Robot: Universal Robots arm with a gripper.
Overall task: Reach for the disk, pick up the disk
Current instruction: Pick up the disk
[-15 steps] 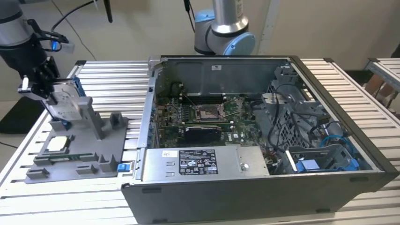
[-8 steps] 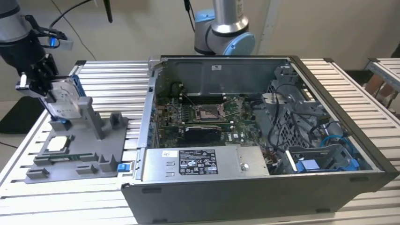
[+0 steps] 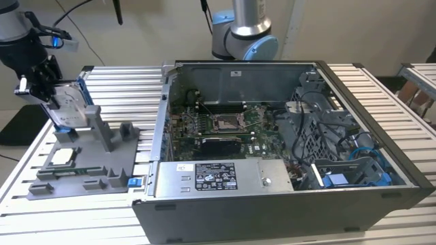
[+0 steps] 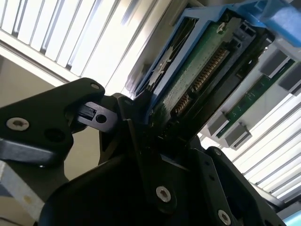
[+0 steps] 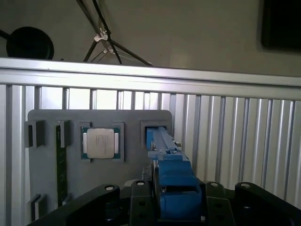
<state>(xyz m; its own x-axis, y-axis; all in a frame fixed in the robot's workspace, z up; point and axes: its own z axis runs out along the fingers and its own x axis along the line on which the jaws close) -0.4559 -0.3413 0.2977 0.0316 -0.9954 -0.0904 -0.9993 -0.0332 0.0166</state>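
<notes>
My gripper is clamped on the disk, high at the exterior view's left, at the upper end of the grey tray. The disk stands on edge there, silver face showing, with the blue bracket along its rim. One of my black fingers shows in front of it, and my wrist is cut off by the frame's upper left corner. The disk's lower edge sits behind the tray's posts, so I cannot tell whether it is clear of its slot.

In the second wrist view the gripper has black fingers pressed on both sides of the disk. Its green circuit board and connector row face the camera, and its far end is cut off by the frame.

In the first wrist view the disk is a narrow blue edge running from the gripper to a slot in the tray, beside the chip.

The open case stands well apart at the exterior view's right, on the slatted table.
</notes>
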